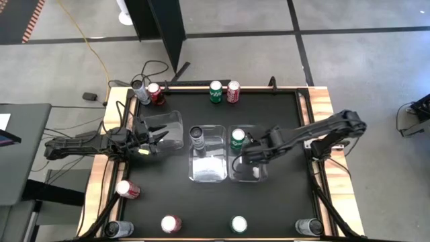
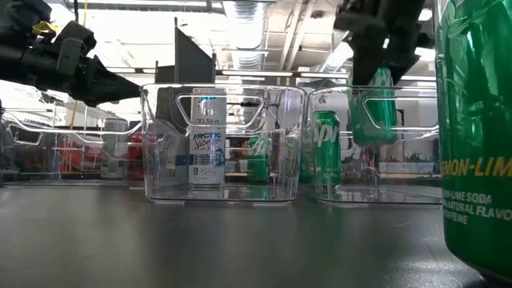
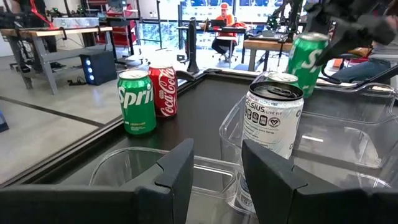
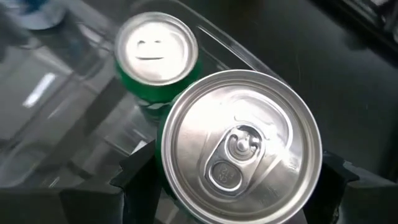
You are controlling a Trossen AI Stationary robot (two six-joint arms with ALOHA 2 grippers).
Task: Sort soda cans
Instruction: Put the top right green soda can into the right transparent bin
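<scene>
Right gripper [image 2: 382, 60]: clamped on a green can [image 2: 374, 118], held over the right bin [image 1: 246, 176] beside 1 green can [image 1: 238, 138] standing inside.
Left gripper [image 1: 156, 138]: fingers apart, empty, over the left bin [image 1: 176, 121].
Middle bin [image 1: 207, 171]: 1 silver can [image 1: 197, 134].

Bright ceiling strip lights [image 2: 248, 12] glare overhead, while the near green can [image 2: 478, 136] looms blurred.

My two arms are dark, slim and jointed, trailing black cables. My left end effector [image 1: 156, 140] carries a small yellow marking; its fingers [image 3: 177, 171] are matte black, flat, angular plates.
</scene>
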